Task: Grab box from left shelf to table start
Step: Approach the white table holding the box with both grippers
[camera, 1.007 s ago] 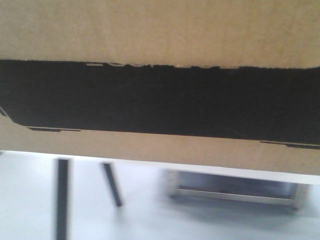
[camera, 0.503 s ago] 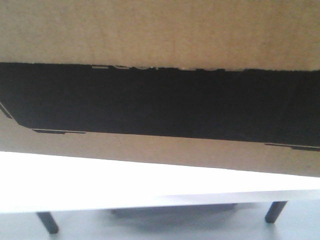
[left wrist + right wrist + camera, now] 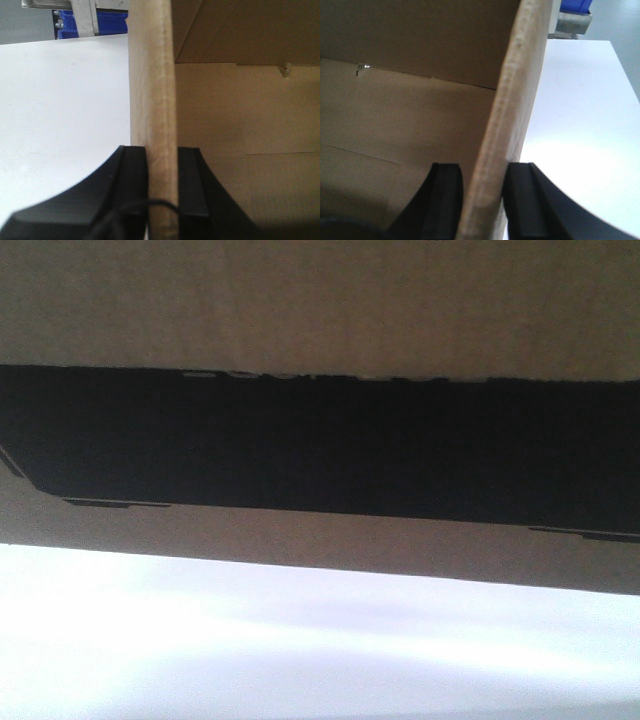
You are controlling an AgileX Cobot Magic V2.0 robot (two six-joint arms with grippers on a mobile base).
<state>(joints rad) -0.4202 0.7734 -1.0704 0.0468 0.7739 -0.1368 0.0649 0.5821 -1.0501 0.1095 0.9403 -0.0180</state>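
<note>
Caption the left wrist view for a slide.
Left end effector shut on the box wall, white table beyond.

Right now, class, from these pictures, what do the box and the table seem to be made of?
The box: matte brown corrugated cardboard, judging by the fibrous raw wall edge pinched in the left claw. The table: smooth white, slightly glossy under glare, perhaps laminate; uncertain.

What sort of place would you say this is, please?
Probably a storeroom or warehouse-style work area: blue plastic bins at a metal rack beyond a plain white table, with a large cardboard box over the table.
</note>
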